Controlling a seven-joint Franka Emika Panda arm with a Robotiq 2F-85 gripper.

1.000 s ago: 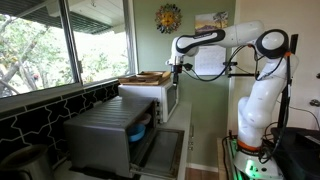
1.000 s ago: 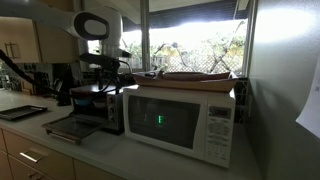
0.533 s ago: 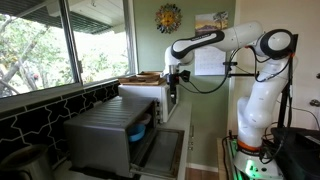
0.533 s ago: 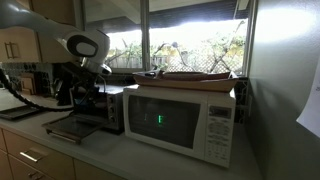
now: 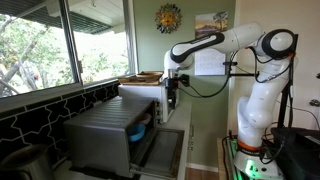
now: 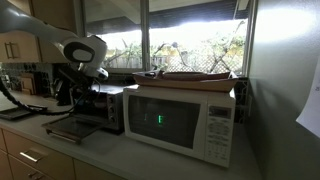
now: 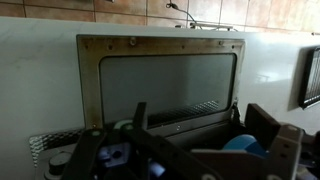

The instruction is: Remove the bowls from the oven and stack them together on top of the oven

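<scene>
Blue bowl is sitting inside the oven, with the door dropped open. My claw hangs near the door, spread and holding nothing.

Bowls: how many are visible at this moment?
1: a blue bowl inside the open oven, near its front, seen in an exterior view. Others may be hidden deeper inside.

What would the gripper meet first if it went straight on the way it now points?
Probably the oven's open drop-down door, lying below the gripper, though depth is unclear.
</scene>
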